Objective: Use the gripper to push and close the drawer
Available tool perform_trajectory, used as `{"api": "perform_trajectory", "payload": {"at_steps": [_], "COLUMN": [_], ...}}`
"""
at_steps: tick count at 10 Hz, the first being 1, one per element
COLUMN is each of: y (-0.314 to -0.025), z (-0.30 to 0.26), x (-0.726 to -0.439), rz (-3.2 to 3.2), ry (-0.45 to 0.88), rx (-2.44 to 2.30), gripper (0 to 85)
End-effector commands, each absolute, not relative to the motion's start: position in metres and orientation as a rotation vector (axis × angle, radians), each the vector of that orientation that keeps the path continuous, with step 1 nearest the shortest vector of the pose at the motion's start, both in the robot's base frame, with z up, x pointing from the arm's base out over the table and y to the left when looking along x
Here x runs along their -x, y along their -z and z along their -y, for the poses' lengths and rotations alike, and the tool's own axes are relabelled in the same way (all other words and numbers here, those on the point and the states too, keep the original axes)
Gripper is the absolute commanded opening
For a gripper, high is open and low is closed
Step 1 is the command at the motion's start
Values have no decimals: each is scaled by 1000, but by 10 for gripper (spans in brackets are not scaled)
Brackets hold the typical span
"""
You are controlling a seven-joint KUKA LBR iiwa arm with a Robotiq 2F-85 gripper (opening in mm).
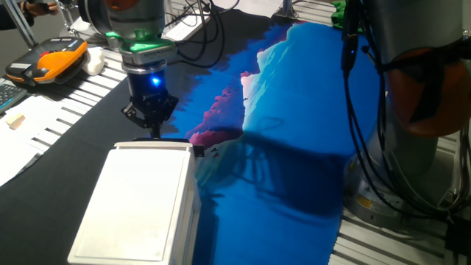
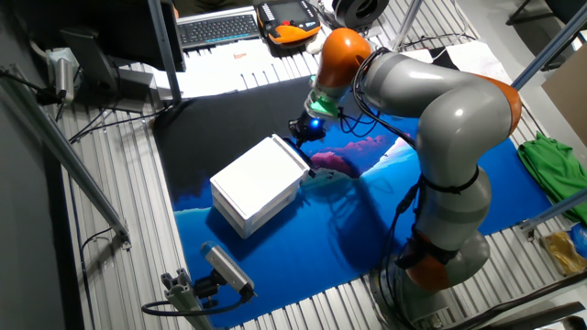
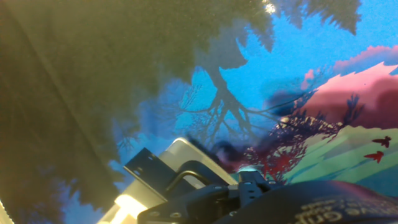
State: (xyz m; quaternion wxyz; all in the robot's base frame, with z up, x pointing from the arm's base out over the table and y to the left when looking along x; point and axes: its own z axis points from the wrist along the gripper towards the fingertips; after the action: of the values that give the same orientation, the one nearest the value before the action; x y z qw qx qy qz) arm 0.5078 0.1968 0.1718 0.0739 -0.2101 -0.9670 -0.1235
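Note:
The white box casing (image 1: 140,202) lies on the cloth at the lower left; it also shows in the other fixed view (image 2: 260,183). The drawer (image 1: 151,145) shows only as a thin white rim at the casing's far end, nearly flush with it. My gripper (image 1: 156,132) hangs straight down at that end, blue light glowing, fingers drawn together and empty, tips right at the drawer's front. In the other fixed view my gripper (image 2: 305,133) stands at the box's far corner. The hand view shows a white drawer edge (image 3: 186,152) with a black handle (image 3: 186,177) just below the fingers.
A blue and pink printed cloth (image 1: 309,132) covers the table to the right. The arm's grey base (image 2: 440,238) stands at the right. An orange pendant (image 1: 51,60) and white blocks lie at the far left. A small camera on a stand (image 2: 225,268) is near the front.

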Motion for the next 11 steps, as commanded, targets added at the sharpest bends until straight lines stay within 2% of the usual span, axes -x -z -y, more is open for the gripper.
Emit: {"api": "perform_trajectory", "payload": {"at_steps": [1,11], "y": [-173,-169], "z": [-199,-224], "x": [-508,-504], "rz": [2903,2905], "ry": [363,357], "rx": [635,669], "gripper": [0,0]}}
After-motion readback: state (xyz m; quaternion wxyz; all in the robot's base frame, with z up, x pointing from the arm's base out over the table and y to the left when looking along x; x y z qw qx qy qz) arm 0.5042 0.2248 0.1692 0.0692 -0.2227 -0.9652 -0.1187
